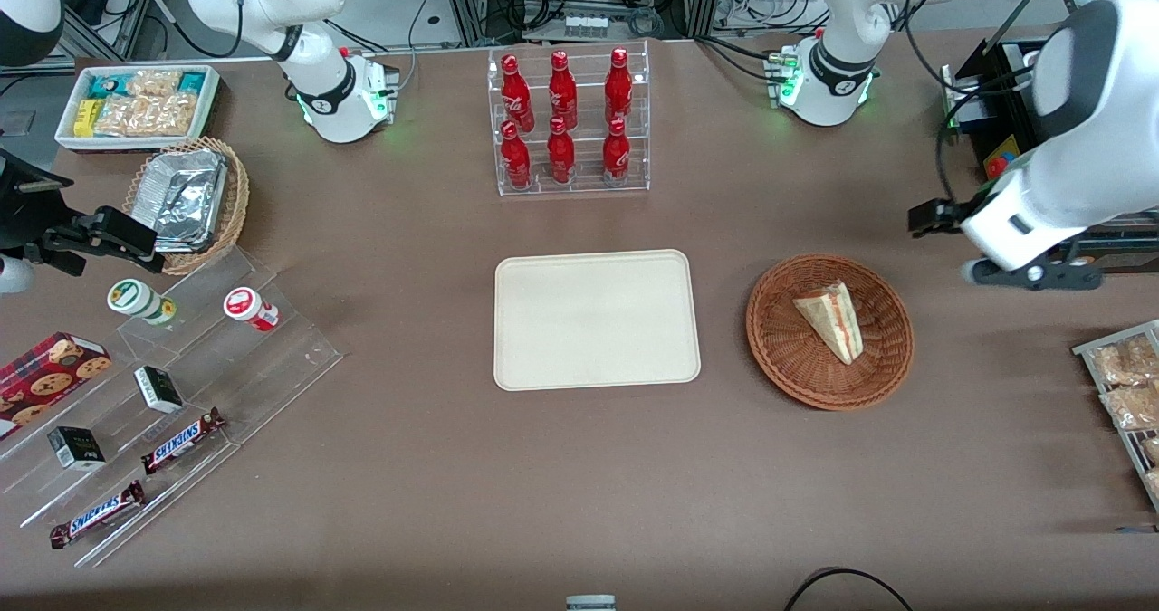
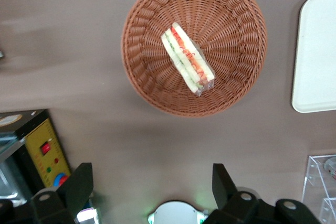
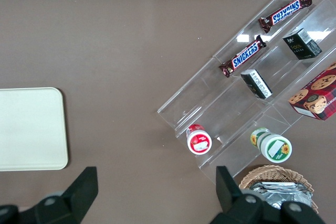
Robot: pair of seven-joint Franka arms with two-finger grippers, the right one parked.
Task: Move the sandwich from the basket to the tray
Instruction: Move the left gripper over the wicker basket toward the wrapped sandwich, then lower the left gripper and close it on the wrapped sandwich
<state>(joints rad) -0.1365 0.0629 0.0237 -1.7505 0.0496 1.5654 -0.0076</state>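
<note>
Sandwich (image 1: 831, 319) lies inside the round reddish-brown basket (image 1: 797, 358), a triangular wedge resting flat on the weave with its red and green filling layers showing along the cut edge. In the left wrist view the sandwich (image 2: 187, 59) sits near the middle of the basket (image 2: 147, 19), and nothing touches it. Basket and cream tray (image 1: 543, 358) stand side by side on the brown table (image 1: 543, 502), close but not touching, the basket lying toward the working arm's end. The tray's surface carries nothing. The left arm's gripper (image 2: 152, 184) hangs in the air above the table, off to the side of the basket and clear of its rim; its two dark fingers (image 2: 77, 184) stand wide apart with nothing between them. In the front view the gripper (image 1: 933, 217) shows as a dark part at the tip of the white arm, higher than the basket and toward the working arm's end of the table. A clear rack of red bottles (image 1: 566, 122) stands farther from the front camera than the tray.
</note>
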